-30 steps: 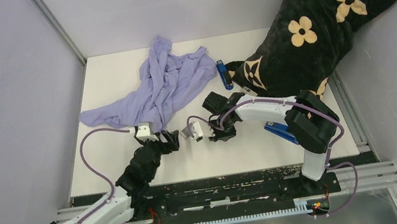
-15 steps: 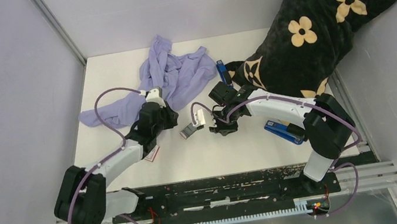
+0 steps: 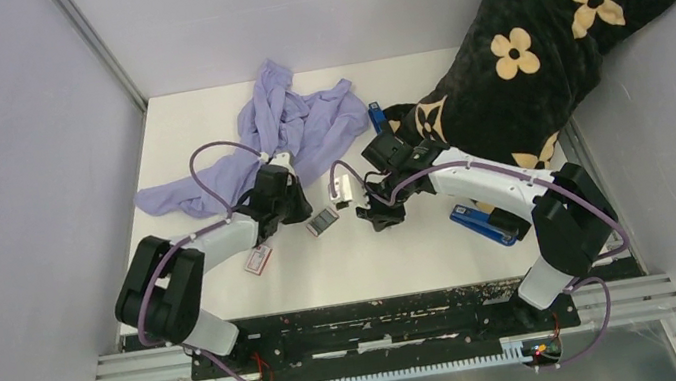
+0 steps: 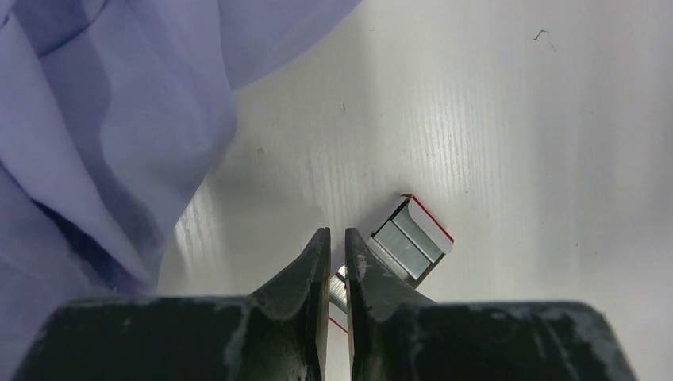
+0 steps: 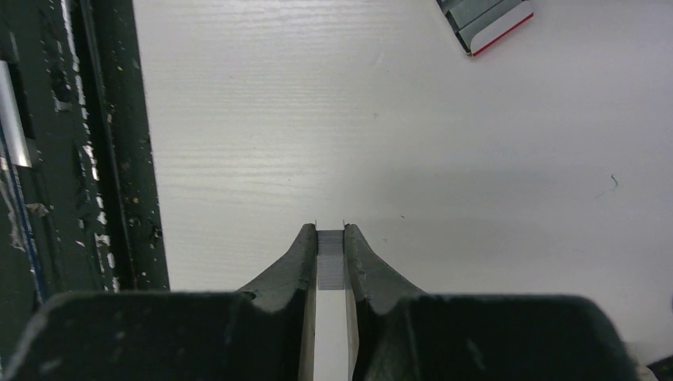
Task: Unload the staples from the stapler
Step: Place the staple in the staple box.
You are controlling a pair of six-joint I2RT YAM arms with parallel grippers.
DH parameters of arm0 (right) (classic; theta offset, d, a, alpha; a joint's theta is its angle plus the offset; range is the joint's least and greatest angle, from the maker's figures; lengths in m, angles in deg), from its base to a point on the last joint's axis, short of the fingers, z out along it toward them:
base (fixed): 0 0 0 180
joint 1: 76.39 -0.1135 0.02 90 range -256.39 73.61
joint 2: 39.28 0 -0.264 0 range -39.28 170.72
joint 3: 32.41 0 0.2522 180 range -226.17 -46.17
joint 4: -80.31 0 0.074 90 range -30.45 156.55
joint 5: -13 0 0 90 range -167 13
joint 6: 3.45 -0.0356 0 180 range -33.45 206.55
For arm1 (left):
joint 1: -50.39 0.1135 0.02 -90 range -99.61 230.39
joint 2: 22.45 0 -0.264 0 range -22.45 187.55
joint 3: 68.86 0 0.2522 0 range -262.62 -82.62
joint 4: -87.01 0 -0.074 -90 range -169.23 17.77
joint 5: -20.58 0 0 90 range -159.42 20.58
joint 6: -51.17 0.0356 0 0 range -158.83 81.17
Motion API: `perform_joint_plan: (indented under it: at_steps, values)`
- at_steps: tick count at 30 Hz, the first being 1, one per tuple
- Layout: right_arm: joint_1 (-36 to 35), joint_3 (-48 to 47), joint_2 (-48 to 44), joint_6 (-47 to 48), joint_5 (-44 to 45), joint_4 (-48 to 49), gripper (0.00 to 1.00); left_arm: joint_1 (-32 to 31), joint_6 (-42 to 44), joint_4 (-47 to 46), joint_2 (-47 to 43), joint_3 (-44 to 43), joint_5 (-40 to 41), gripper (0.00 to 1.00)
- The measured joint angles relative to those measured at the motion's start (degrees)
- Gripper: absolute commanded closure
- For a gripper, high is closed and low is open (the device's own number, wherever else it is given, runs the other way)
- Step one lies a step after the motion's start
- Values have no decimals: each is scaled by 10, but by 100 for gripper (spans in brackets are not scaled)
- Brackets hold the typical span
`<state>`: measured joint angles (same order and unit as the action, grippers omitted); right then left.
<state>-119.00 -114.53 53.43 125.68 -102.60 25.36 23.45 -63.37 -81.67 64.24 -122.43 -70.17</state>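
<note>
My right gripper [image 5: 330,234] is shut on a short grey strip of staples [image 5: 330,258], held above the bare white table; from above it sits at mid-table [image 3: 378,217]. My left gripper [image 4: 337,238] has its jaws almost together, and a silver bit of staples [image 4: 340,286] shows in the slit between them. It stands at the near end of an open red-edged staple box [image 4: 413,238], by the purple cloth [image 4: 95,119]. One blue stapler [image 3: 486,226] lies in front of the right forearm. Another blue stapler [image 3: 379,122] lies at the back by the blanket.
A crumpled purple cloth [image 3: 277,144] covers the table's back left. A black flowered blanket [image 3: 544,38] fills the back right corner. A small red-and-white card piece [image 3: 257,260] lies near the left arm. The staple box [image 3: 322,220] sits between the two grippers.
My left arm came down by the cloth and staple box, and its jaws closed from wide open. My right gripper shifted slightly back, still holding its strip.
</note>
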Motion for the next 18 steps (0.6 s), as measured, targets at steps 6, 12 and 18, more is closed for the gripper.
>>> perform_joint_plan:
  at_steps: [6,12,18]
  values:
    - [0,-2,0,-50,-47,5,86,2,1,4,27,-15,-14,82]
    - [0,-3,0,-97,-74,22,86,2,1,7,43,-19,-29,82]
    - [3,7,0,-200,-87,108,85,2,1,5,54,-21,-54,82]
